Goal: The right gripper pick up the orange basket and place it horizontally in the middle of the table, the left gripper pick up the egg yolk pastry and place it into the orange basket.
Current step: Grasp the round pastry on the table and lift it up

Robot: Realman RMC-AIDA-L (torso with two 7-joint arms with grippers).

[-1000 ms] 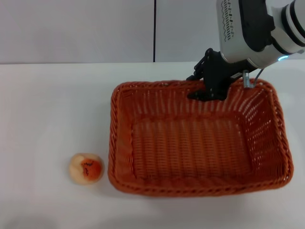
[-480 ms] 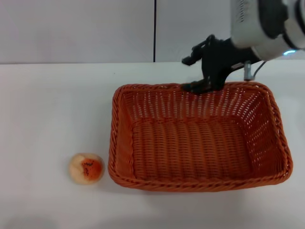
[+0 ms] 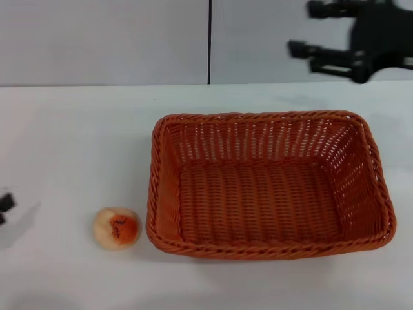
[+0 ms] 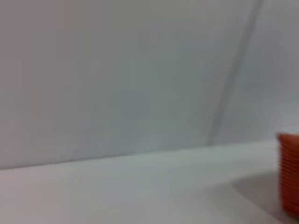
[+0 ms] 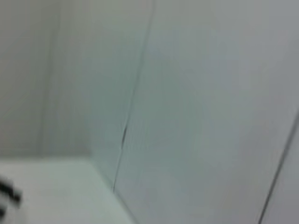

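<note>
The orange basket (image 3: 268, 184) lies flat on the white table (image 3: 77, 142), its long side running left to right, and nothing is in it. One corner of the basket (image 4: 290, 172) also shows in the left wrist view. The egg yolk pastry (image 3: 117, 227) sits on the table just left of the basket's near left corner. My right gripper (image 3: 303, 29) hangs open and empty in the air above the basket's far right corner. At the left edge, level with the pastry, my left gripper (image 3: 6, 205) is a blur.
A grey wall with a dark vertical seam (image 3: 210, 42) stands behind the table. Bare tabletop lies left of the basket and in front of it.
The right gripper has let go of the basket's far rim and risen up and to the right. The left gripper has come into view at the left edge.
</note>
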